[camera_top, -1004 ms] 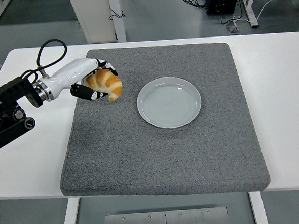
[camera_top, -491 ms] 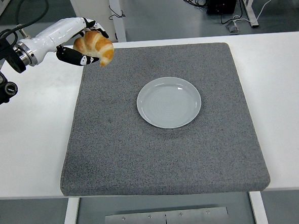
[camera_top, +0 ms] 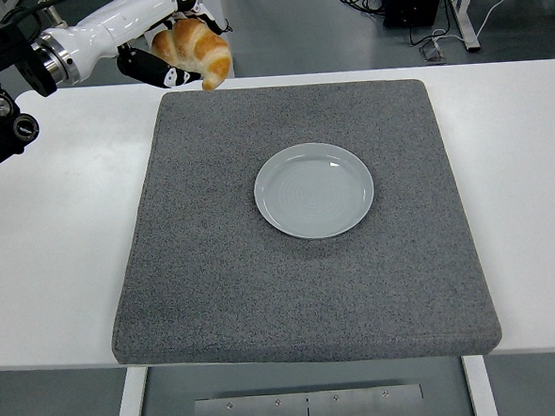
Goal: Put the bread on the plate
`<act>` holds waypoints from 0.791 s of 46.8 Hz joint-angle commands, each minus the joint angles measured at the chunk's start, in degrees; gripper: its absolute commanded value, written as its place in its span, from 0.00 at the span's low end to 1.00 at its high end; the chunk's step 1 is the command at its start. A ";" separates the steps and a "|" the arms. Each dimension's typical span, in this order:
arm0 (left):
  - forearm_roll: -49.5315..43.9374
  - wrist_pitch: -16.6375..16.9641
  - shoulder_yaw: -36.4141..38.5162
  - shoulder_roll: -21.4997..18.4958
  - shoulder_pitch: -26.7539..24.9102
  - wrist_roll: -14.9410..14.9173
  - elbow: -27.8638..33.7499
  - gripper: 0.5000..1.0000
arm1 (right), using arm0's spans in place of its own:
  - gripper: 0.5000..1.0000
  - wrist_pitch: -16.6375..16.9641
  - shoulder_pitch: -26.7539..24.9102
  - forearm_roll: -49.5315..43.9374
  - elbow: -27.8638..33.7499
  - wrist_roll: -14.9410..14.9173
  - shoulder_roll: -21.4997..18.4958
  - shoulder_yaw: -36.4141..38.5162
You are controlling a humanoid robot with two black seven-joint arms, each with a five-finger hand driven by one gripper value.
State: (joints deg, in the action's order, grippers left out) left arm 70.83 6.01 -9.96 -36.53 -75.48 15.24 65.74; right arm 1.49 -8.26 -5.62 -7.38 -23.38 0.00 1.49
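Golden croissant (camera_top: pixel 195 47) gripped by left hand (camera_top: pixel 154 36) fingers (camera_top: pixel 168 76), long axis slanting down-right, above the mat's (camera_top: pixel 299 254) far-left corner.

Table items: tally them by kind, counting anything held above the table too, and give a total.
Croissant, held in the left hand: 1
Plate: 1
Grey mat: 1
Total: 3

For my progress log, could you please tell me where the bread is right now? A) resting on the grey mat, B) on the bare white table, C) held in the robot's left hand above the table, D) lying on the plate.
C: the left hand grips the bread in the air, while the plate is empty.
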 commanded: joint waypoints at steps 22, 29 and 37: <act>0.88 -0.29 0.11 12.17 -2.30 0.58 -1.58 0.00 | 1.00 0.01 0.00 0.00 0.00 0.00 0.00 0.00; 1.06 -0.20 0.11 17.19 -2.39 0.66 -4.30 0.00 | 1.00 0.01 0.00 0.00 0.00 0.00 0.00 0.00; 1.15 -0.20 0.46 23.16 -1.87 0.84 -9.92 0.00 | 1.00 0.01 0.00 0.00 0.00 0.00 0.00 0.00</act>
State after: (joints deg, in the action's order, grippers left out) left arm 71.90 5.82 -9.82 -15.55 -77.79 16.04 57.93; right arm 1.53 -8.26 -5.63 -7.38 -23.37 0.00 1.49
